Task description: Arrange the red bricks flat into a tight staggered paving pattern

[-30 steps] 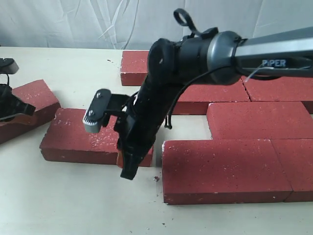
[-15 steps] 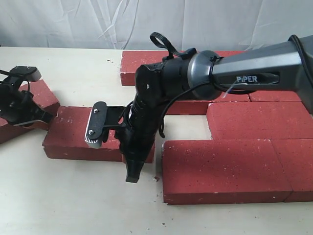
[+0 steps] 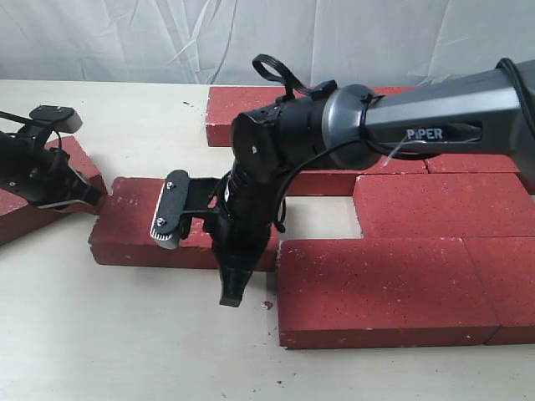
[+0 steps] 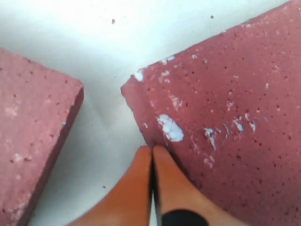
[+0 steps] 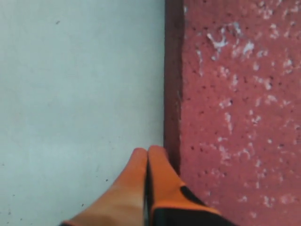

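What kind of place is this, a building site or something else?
Probably an indoor robot test bench, not a building site: the red bricks lie on a pale tabletop, a creased white sheet hangs behind as a backdrop, and a grey robot arm marked PIPER reaches over them.
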Tool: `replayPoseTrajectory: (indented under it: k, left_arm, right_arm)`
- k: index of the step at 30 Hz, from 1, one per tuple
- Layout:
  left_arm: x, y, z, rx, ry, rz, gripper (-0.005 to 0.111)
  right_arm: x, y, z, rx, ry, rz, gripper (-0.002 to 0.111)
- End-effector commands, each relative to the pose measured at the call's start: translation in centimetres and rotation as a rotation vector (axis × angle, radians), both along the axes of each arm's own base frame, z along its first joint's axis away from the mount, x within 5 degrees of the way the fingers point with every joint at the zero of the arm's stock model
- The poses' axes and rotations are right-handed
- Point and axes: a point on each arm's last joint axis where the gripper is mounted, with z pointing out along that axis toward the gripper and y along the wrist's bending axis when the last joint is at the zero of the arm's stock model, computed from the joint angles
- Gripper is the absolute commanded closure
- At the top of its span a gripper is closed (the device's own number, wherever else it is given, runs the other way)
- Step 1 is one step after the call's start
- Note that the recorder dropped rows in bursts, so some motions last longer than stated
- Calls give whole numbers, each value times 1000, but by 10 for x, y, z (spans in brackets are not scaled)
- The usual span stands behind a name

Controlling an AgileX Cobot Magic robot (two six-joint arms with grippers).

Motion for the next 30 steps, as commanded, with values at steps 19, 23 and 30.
replayPoseTrajectory:
  k: [19,23,30]
  left_arm:
    - [-4,25,12,32,60,99,106]
    - [-6,20,7,13,78,32,106]
    - [-1,10,0,-20,54,-3,106]
  right_arm:
    - [-10,-25,23,50,200,-1,109]
    - [-4,-19,9,3,178,28,109]
    - [4,-20,4,-34,122,6,109]
